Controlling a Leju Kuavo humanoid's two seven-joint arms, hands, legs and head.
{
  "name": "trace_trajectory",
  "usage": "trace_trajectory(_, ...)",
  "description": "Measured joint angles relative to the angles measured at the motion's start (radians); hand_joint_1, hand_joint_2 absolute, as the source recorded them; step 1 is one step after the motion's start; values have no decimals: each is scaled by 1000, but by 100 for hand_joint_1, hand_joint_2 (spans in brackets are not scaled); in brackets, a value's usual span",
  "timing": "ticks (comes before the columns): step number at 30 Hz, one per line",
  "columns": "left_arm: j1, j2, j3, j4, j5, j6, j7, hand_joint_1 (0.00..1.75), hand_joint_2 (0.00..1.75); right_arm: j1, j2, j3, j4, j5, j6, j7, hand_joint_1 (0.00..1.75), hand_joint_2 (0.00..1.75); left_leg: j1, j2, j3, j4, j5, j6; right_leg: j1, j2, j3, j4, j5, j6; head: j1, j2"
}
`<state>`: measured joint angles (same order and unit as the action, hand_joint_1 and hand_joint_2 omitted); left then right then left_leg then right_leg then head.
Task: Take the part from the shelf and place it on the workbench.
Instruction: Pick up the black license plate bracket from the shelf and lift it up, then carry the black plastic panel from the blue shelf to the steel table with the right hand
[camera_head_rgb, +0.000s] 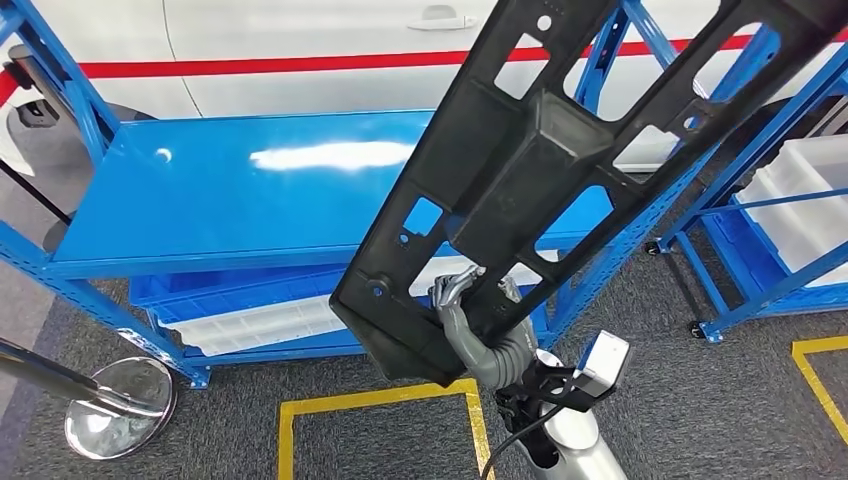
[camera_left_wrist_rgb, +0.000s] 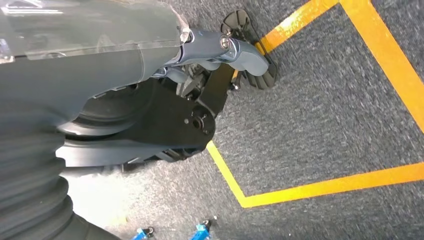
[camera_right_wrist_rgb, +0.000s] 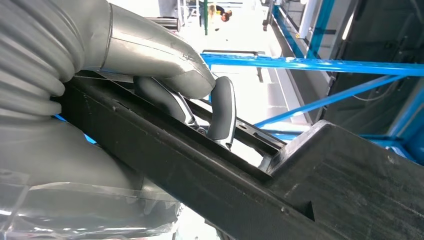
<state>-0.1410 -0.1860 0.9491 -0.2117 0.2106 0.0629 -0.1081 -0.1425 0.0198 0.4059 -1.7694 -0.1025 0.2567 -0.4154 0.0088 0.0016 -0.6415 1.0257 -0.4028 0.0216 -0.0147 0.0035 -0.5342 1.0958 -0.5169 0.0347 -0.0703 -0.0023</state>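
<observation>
Part (camera_head_rgb: 560, 150): a long black plastic frame with many cut-out holes is held up in the air, tilted, with its low end near the robot and its high end up past the blue shelf (camera_head_rgb: 230, 190). It is lifted off the shelf, and no part of it is seen to touch the shelf top. It is probably held this high so it can be carried away without bumping the blue posts.

The low end is gripped by the right robot hand (camera_head_rgb: 470, 300). In the right wrist view the thumb and grey fingers (camera_right_wrist_rgb: 222, 112) are wrapped over a thin edge of the part, closed tight on it. A grip so near one end may let the long piece tip, so care is likely needed.

The left robot hand (camera_left_wrist_rgb: 235, 55) is seen hanging down over the grey carpet (camera_left_wrist_rgb: 325, 120) with yellow lines (camera_left_wrist_rgb: 320, 187). Its fingers are curled in and nothing is held.

The surface for the part is not seen yet.
</observation>
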Motion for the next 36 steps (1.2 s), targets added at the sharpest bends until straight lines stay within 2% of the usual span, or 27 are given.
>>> trace_trajectory(2,1,0,0,0,0,-1,1,0,175,2,0,-5,-2,0,0,-1,175,175,-1,-1,-3,-2,15,-12,7,2,52,-86,-17,-14,0,0)
trace_trajectory(4,3,0,0,0,0,-1,3,0,175,5,0,-9,-5,0,1,-2,175,175,1,-2,-6,-8,29,-26,8,0,47,-96,-4,-32,0,0)
trace_trajectory(5,4,0,0,0,0,-1,4,0,175,6,0,-10,-6,0,2,-3,175,175,1,-3,-12,-2,18,-31,6,-2,40,-100,6,-41,0,0)
trace_trajectory(6,6,0,0,0,0,-1,5,0,175,7,0,-11,-7,-2,4,-3,175,175,1,-3,-22,22,-11,-35,5,-4,30,-104,18,-51,0,0)
trace_trajectory(7,7,0,0,0,0,-1,7,0,175,8,1,-12,-8,-6,5,-4,175,175,1,-3,-36,66,-58,-37,3,-6,18,-106,31,-58,0,0)
trace_trajectory(9,10,0,0,0,0,-1,9,0,175,11,1,-14,-8,-14,10,-7,175,175,2,-3,-64,192,-153,-39,8,-7,-10,-102,50,-66,0,0)
trace_trajectory(10,12,0,0,0,0,-1,10,0,175,13,1,-16,-8,-18,12,-8,175,175,2,-3,-71,249,-172,-41,11,-7,-25,-98,60,-67,0,0)
trace_trajectory(11,13,0,0,0,0,-1,10,0,175,14,1,-18,-7,-22,15,-9,175,175,2,-3,-66,280,-168,-41,13,-8,-41,-94,69,-68,0,0)
trace_trajectory(12,14,0,0,0,0,-2,11,0,175,15,1,-20,-7,-24,17,-10,175,175,2,-3,-46,279,-144,-39,15,-8,-57,-89,78,-67,0,0)
trace_trajectory(14,13,1,0,0,0,-4,13,0,175,16,1,-25,-7,-29,21,-12,175,175,0,-3,43,178,-101,-29,18,-9,-87,-78,94,-64,0,0)
trace_trajectory(16,10,3,0,0,0,-9,16,0,175,17,2,-30,-7,-32,22,-15,175,175,-4,-3,142,35,-113,-19,21,-9,-103,-69,109,-57,0,0)
trace_trajectory(17,9,3,0,0,0,-11,17,0,175,17,2,-32,-7,-33,23,-16,175,175,-7,-3,166,-8,-126,-16,20,-10,-107,-68,116,-51,0,0)
trace_trajectory(19,10,3,0,0,0,-12,18,0,175,19,4,-35,-7,-35,25,-16,175,175,-9,-2,166,-30,-117,-11,18,-11,-111,-71,132,-40,0,0)
trace_trajectory(20,10,2,0,1,0,-12,19,0,175,20,4,-37,-7,-39,28,-16,175,175,-7,0,160,-35,-106,-6,17,-9,-116,-68,126,-34,0,0)
trace_trajectory(21,10,2,0,1,0,-12,20,0,175,21,4,-39,-7,-44,34,-16,175,175,-4,3,150,-38,-92,1,15,-7,-124,-52,101,-28,0,0)
trace_trajectory(24,12,3,0,1,0,-12,21,0,175,23,4,-44,-7,-63,57,-15,175,175,0,7,105,-40,-51,10,6,-4,-162,99,-48,-12,0,0)
trace_trajectory(25,13,3,0,1,0,-12,20,0,175,23,5,-46,-7,-67,62,-14,175,175,0,7,86,-38,-38,8,3,-5,-169,159,-74,-8,0,0)
trace_trajectory(26,15,2,0,1,0,-12,19,0,175,22,6,-49,-6,-68,66,-14,175,175,1,8,68,-36,-26,6,0,-5,-167,197,-71,-4,0,0)
trace_trajectory(27,16,2,0,1,0,-12,17,0,175,22,6,-51,-6,-69,69,-13,175,175,2,8,49,-32,-15,3,-4,-5,-152,208,-47,-1,0,0)
trace_trajectory(28,17,2,0,1,0,-12,16,0,175,22,8,-53,-6,-69,71,-13,175,175,3,8,31,-27,-5,0,-7,-5,-119,183,-13,2,0,0)
trace_trajectory(29,17,2,0,1,0,-12,15,0,175,21,9,-54,-5,-69,72,-12,175,175,4,8,15,-21,4,-5,-10,-5,-70,127,8,4,0,0)
trace_trajectory(30,18,3,0,1,0,-12,15,0,175,20,12,-55,-5,-69,73,-12,175,175,4,7,1,-14,12,-11,-10,-4,-14,50,8,4,0,0)
trace_trajectory(31,18,3,0,1,0,-12,15,0,175,19,14,-55,-5,-69,74,-12,175,175,4,6,-8,-8,20,-17,-9,-3,34,-18,-5,0,0,0)
trace_trajectory(32,18,3,0,1,0,-12,15,0,175,17,17,-55,-5,-70,74,-12,175,175,3,5,-12,-6,28,-24,-7,-1,63,-67,-23,-6,0,0)
trace_trajectory(34,20,3,0,1,0,-12,14,0,175,17,20,-56,-5,-71,74,-11,175,175,3,4,-16,-10,46,-37,-1,1,70,-92,-28,-25,0,0)
trace_trajectory(35,21,3,0,1,0,-11,14,0,175,16,21,-56,-5,-71,74,-11,175,175,5,4,-19,-9,44,-44,-1,-1,61,-92,-18,-35,0,0)
trace_trajectory(36,22,3,1,1,0,-11,14,0,175,16,22,-57,-5,-71,74,-11,175,175,7,4,-27,3,26,-50,-1,-2,51,-91,-7,-46,0,0)
